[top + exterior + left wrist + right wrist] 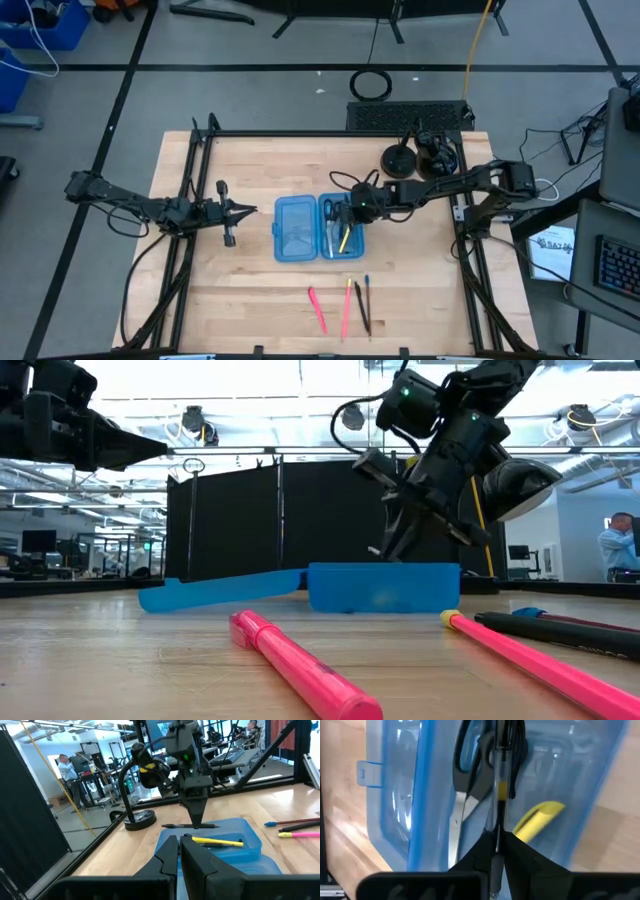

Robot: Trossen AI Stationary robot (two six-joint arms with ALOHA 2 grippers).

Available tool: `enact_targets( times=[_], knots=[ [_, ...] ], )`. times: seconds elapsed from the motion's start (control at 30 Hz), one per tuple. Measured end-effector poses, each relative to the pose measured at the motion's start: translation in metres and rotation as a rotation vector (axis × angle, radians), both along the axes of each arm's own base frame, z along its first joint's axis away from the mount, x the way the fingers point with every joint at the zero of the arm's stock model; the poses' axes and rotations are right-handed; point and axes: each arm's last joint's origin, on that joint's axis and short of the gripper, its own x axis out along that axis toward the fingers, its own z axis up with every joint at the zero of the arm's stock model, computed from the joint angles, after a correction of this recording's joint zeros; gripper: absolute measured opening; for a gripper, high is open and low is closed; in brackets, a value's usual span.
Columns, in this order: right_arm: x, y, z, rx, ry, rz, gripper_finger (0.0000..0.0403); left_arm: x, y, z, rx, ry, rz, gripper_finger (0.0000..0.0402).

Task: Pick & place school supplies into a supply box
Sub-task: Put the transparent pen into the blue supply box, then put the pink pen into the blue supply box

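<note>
The supply box lies open on the table, lid half (295,230) beside tray half (340,228). Black-handled scissors (470,760) and a yellow pen (537,817) lie in the tray. My right gripper (345,212) hangs over the tray, shut on a thin black pen (192,825). My left gripper (240,210) waits shut, off the table, left of the box. Near the near edge lie a pink marker (317,310), a pink pencil (347,308), a black pen (361,306) and a blue-tipped pen (367,290). My right gripper pinches the black pen around the middle of its barrel (496,837) between its two fingers. The fingers (196,815) come from above, pointing down, and lie across the pen. The pen sits level, lifted clear above the tray and the yellow pen (217,841).
A black round-based stand (398,158) and other dark gear sit at the table's far right corner. Black frame rails (190,200) run along the left and right sides. Bare wood lies left of the box and around the pens near the near edge.
</note>
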Motion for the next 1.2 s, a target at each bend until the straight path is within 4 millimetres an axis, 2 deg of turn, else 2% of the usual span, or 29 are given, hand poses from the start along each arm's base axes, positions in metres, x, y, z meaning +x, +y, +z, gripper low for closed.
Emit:
enact_targets(
  times=[0.3,0.6,0.83,1.07,1.2],
  knots=[
    [0.008,0.004,-0.021,0.054,0.031,0.014,0.0021,0.000,0.000,0.000,-0.001,0.001,0.000,0.0024],
    [0.010,0.005,-0.026,0.064,0.044,0.012,0.0022,0.000,0.000,0.000,-0.003,0.000,0.000,0.0024],
    [0.009,0.005,-0.027,0.064,0.054,0.026,0.0078,0.000,0.000,0.000,0.015,0.000,0.000,0.0024],
    [0.007,0.005,-0.020,0.053,0.030,0.117,0.0110,0.000,0.000,0.001,0.022,-0.005,0.000,0.0024],
    [0.003,0.001,0.004,-0.029,-0.062,0.197,0.0112,0.000,0.000,0.001,0.030,-0.005,0.000,0.0024]
  ],
)
